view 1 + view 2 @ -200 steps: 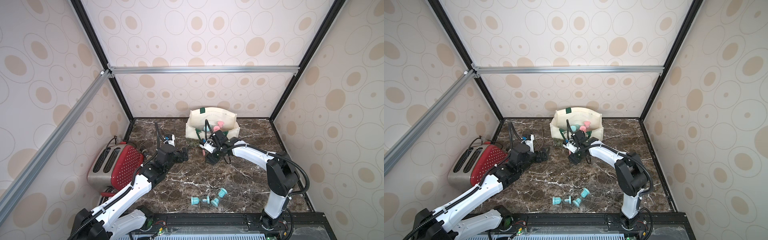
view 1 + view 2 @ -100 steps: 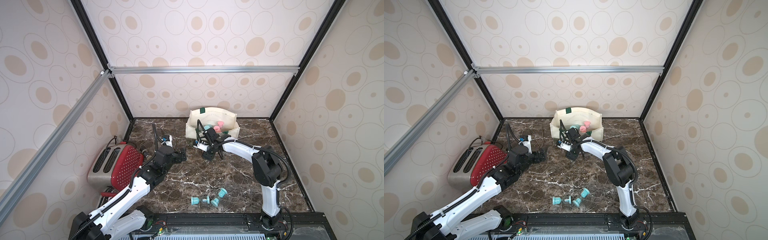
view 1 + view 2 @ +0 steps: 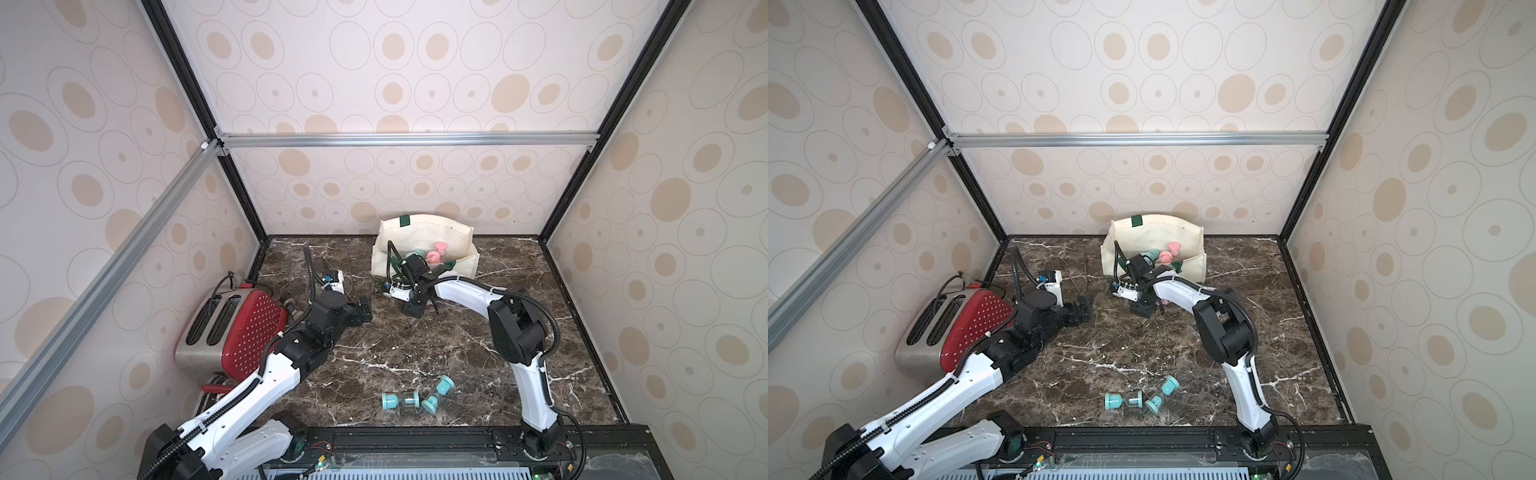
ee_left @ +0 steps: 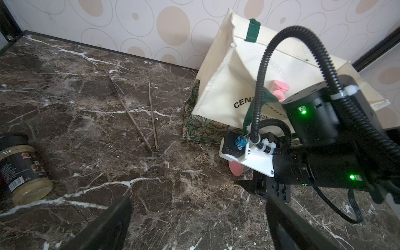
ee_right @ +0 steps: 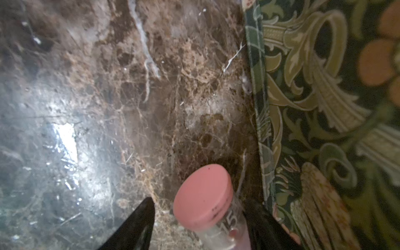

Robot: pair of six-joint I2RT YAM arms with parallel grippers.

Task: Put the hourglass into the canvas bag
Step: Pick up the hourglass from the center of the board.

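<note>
The cream canvas bag (image 3: 424, 232) (image 3: 1154, 232) (image 4: 227, 86) stands open against the back wall, a pink and a teal hourglass inside it. A pink-capped hourglass (image 5: 203, 194) (image 4: 237, 168) lies on the marble just in front of the bag's green floral band (image 5: 324, 108). My right gripper (image 5: 199, 201) (image 3: 415, 309) (image 3: 1144, 309) straddles it, open: one finger rests against it and a gap shows at the other. My left gripper (image 4: 199, 216) (image 3: 365, 309) is open and empty, left of the bag.
Two teal hourglasses (image 3: 399, 402) (image 3: 438, 392) lie near the front edge. A red toaster (image 3: 232, 328) stands at the left wall, a jar (image 4: 21, 168) lies beside it, and thin tongs (image 4: 138, 112) lie left of the bag.
My right arm's elbow has swung to the left, and its gripper has shifted slightly left, staying low in front of the bag. The left arm has barely moved.
</note>
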